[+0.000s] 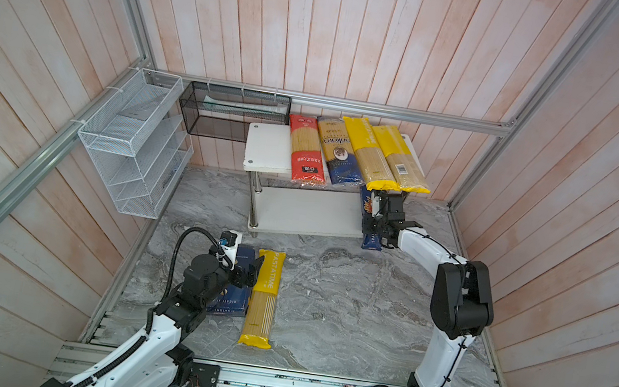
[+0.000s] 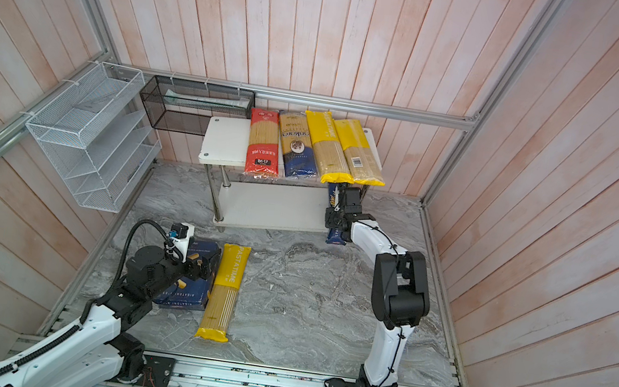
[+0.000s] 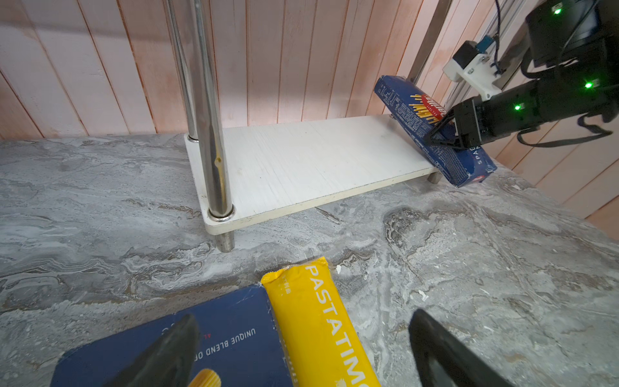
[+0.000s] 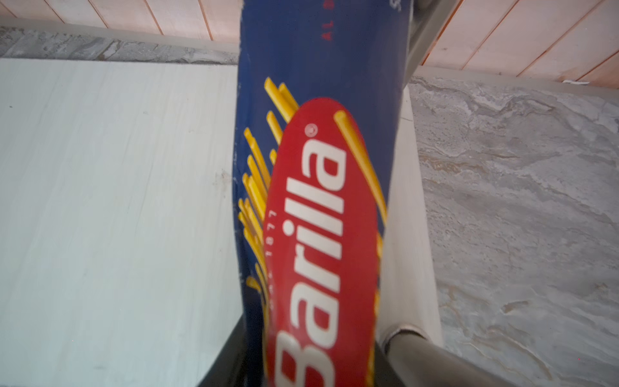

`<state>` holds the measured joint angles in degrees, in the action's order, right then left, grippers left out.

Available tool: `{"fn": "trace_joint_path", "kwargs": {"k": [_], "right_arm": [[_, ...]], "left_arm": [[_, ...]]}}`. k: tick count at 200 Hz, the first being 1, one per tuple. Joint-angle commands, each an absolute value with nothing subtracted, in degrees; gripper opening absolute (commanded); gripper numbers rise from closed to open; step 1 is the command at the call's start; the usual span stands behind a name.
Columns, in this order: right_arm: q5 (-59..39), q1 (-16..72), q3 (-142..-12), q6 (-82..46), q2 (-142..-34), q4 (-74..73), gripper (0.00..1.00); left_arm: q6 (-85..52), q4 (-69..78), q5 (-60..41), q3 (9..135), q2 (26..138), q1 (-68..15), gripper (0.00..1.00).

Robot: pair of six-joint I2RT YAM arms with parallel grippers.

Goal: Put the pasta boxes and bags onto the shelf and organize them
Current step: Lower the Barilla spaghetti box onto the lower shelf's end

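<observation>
Top board of the shelf (image 1: 267,145): four spaghetti bags (image 1: 347,154) side by side.
Marble tabletop (image 1: 345,301): wide blue box (image 1: 231,304), yellow-ended bag (image 1: 262,298) just beside it.

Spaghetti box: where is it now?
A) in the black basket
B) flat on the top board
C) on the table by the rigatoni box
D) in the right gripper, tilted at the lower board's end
D: the right gripper is clamped on the spaghetti box, which tilts at the end of the shelf's lower board.

Four bags (image 1: 341,153) on shelf (image 1: 266,148); fifth bag (image 1: 262,300) beside box (image 1: 226,307).
</observation>
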<state>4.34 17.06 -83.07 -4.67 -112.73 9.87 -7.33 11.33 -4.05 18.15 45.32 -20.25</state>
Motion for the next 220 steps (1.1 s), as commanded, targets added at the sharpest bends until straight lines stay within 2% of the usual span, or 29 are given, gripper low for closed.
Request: {"fn": "trace_joint_path", "kwargs": {"k": [1,37,77,130,220], "right_arm": [[5.6,16.5,-87.3,-4.7,-112.9,4.0,0.37],[5.3,15.7,-88.1,-5.6,-114.4,3.3,0.37],[5.7,15.6,-88.1,-6.4,-115.1,3.8,0.48],[5.4,15.6,-84.6,-7.8,-112.9,3.7,0.56],[4.3,16.2,-68.8,-11.0,-102.2,-2.2,0.63]], "left_arm": [[-7.5,11.6,-4.2,17.7,45.3,-20.1,1.0],[-7.5,11.5,-4.1,17.7,45.3,-20.1,1.0],[-7.4,11.5,-4.1,17.7,45.4,-20.1,1.0],[-7.4,11.5,-4.4,17.9,45.8,-20.1,1.0],[-7.4,11.5,-4.4,17.7,45.4,-20.1,1.0]]}}
